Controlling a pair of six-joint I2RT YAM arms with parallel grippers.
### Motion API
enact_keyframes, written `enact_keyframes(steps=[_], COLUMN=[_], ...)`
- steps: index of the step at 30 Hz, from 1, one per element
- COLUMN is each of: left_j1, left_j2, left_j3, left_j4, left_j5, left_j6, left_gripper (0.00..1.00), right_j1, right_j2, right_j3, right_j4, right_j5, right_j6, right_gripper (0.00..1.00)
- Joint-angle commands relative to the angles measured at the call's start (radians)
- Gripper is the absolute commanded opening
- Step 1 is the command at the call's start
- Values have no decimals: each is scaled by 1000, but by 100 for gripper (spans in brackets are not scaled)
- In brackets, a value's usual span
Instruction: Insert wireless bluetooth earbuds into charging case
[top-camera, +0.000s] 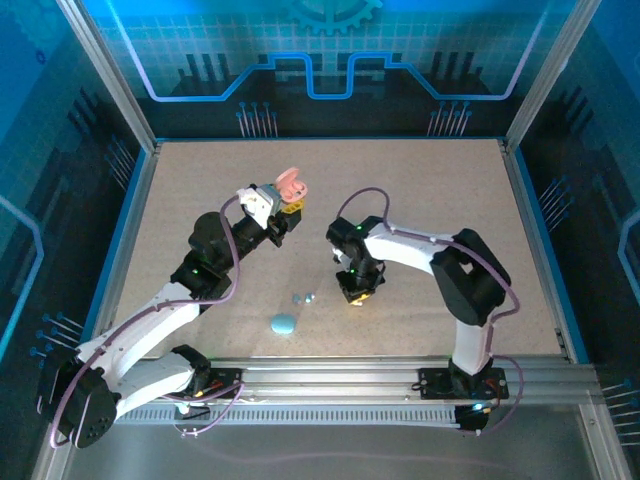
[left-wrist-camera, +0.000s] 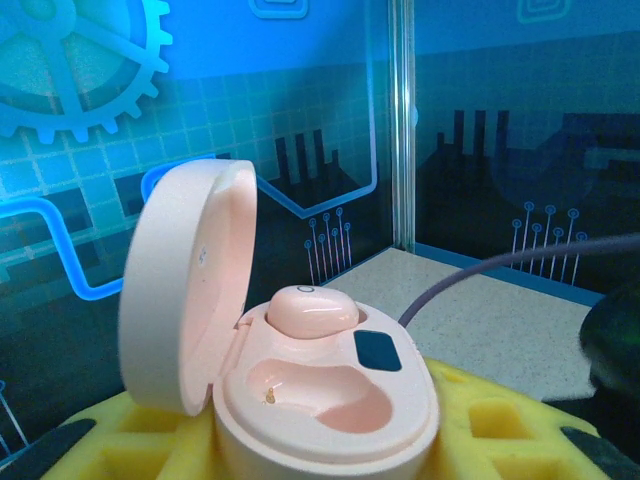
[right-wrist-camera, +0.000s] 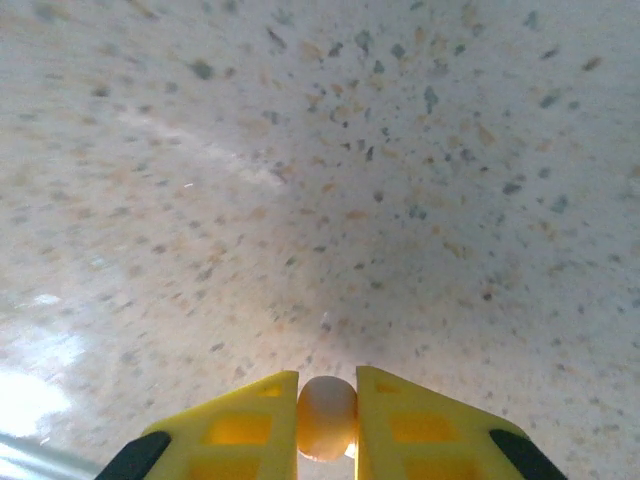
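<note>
1. Over the back part of the speckled beige table (top-camera: 420, 200), left of the middle, a small oval pale-pink plastic charging case (top-camera: 291, 183) is held clear of the surface by the left gripper (top-camera: 285, 205). Its yellow fingers (left-wrist-camera: 120, 440) are pressed against the sides of the case.
2. In the left wrist view the case is seen open, with its rounded lid (left-wrist-camera: 185, 285) stood upright on the hinge at the left.
3. One tiny pink pebble-like earbud (left-wrist-camera: 300, 310) is seated in the far well of the case. The near well (left-wrist-camera: 315, 395) is unfilled, and a small dark panel (left-wrist-camera: 377, 350) is set just beside the seated bud.
4. To the right of the case and well apart from it, the right gripper (top-camera: 356, 290) is poised close over the table, pointing down.
5. In the right wrist view a second tiny pale-pink earbud (right-wrist-camera: 327, 418) is pinched between the yellow fingertips (right-wrist-camera: 250, 425), one on either side of it. Whether it touches the table cannot be told.
6. Just left of the right gripper, a tiny pale bluish earbud (top-camera: 297, 297) and its twin (top-camera: 310, 296) are laid side by side on the table.
7. Near them, towards the arm bases, a light-blue oval case (top-camera: 283, 324) is laid on the table.
</note>
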Motion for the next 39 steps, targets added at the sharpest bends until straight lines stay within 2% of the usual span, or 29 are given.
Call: enact_keyframes(steps=[1,5,8,12,14,19,27,35,39], left_j1=[5,6,5,5,5,-21,-74,-114,-135], left_j2=[4,16,37,74,92,145,232,272,292], left_j3=[-7,-7,-2,6,7,10,28,35,39], left_j4=[39,41,51,66,71,99,155,215,241], left_j5=[21,37,65,112,133,152,166,181,172], left_j6=[-7,-10,-22,-35,-43,-26,15,49,56], left_gripper=[31,32,32,32,32,32,32,32,32], right_j1=[-73,-210,-295,-368,-394,-423,-424,-421,-397], right_j2=[-154,-306,-364,-403,-416,-442,-476,-487,-487], right_j3=[-22,-73,-71,-66,-72,-81,-80,-67,-34], right_j4=[59,226,323,455,518,631,768,783,718], right_j5=[-149,-497,-717,-914,-970,-1041,-1068,-1046,-975], right_j6=[5,44,91,186,247,348,479,509,454], right_gripper=[19,21,22,22,22,22,23,24,24])
